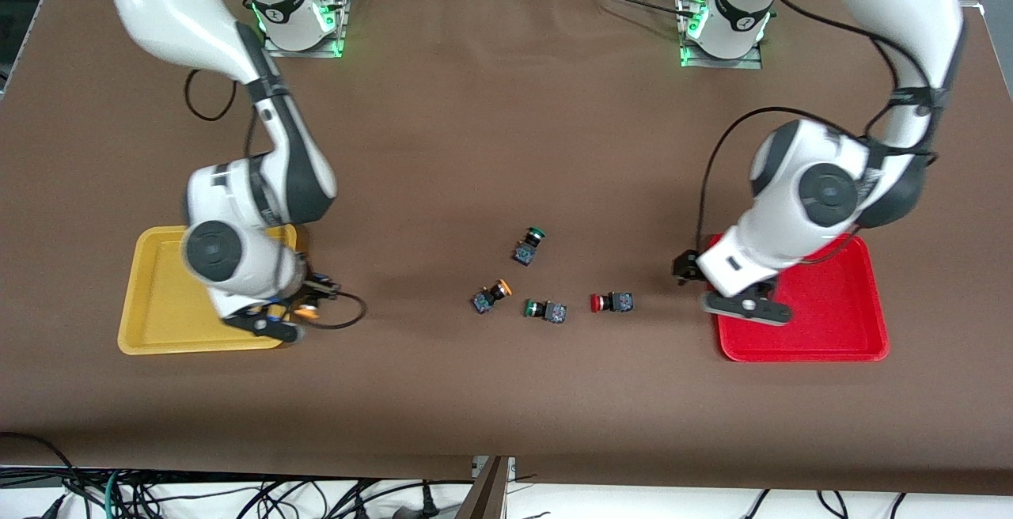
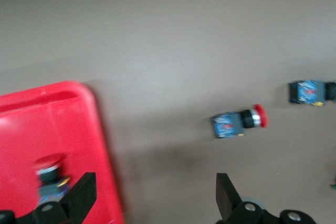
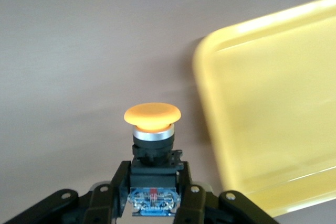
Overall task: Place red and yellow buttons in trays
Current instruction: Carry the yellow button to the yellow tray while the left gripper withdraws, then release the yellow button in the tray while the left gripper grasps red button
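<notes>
Right end effector (image 3: pixel 152 192) grips yellow button (image 3: pixel 152 116) beside yellow tray (image 3: pixel 273 114).

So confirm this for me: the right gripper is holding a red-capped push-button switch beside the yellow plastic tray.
Not quite: the cap is orange-yellow, not red. The right wrist view shows the right gripper shut on an orange-yellow-capped push-button switch beside the yellow plastic tray.

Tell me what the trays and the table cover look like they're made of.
Yellow tray and red tray: probably moulded plastic, glossy, with rounded rims catching highlights. Table cover: matte brown, likely fabric or felt; it shows no shine, and its front edge drapes.
</notes>
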### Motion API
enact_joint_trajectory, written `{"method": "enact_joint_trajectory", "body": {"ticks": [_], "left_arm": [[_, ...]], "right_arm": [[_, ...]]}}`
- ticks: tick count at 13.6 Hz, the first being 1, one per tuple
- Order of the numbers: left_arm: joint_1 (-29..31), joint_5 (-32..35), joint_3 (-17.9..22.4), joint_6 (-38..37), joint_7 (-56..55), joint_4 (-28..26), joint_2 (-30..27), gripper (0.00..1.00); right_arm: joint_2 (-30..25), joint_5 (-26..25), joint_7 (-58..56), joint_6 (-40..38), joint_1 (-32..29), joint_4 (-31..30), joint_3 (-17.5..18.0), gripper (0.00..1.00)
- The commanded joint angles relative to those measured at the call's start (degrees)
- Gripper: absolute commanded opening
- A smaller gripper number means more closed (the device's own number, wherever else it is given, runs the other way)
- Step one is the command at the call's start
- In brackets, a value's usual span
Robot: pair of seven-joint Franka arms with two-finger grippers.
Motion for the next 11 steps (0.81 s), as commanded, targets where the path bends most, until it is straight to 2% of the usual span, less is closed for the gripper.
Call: {"method": "enact_joint_trajectory", "body": {"ticks": [1, 3, 7, 9, 11], "left_arm": [[-3.1, 3.5, 0.4, -0.6, 0.7, 3.9, 4.3, 1.0], [-5.9, 7.9, 0.3, -0.3, 0.2, 3.8, 4.9, 1.0], [-8.0, 8.9, 0.3, -0.2, 2.5, 3.9, 7.3, 1.0], [-9.3, 11.3, 0.3, -0.1, 9.3, 4.0, 8.0, 1.0], [-9.3, 10.8, 0.3, -0.1, 18.9, 4.0, 8.0, 1.0]], "right_arm": [[-1.3, 0.1, -10.0, -1.7, -0.6, -1.7, -4.7, 0.1], [-1.1, 0.2, -16.6, -1.5, -5.0, -2.1, -5.2, 0.1], [0.3, 0.7, -28.4, -0.2, -13.7, -2.1, -5.0, 0.11], [1.7, 0.7, -29.3, 0.5, -15.4, -2.2, -5.0, 0.11], [3.7, 0.7, -29.8, 3.2, -16.8, -2.4, -5.0, 0.11]]}}
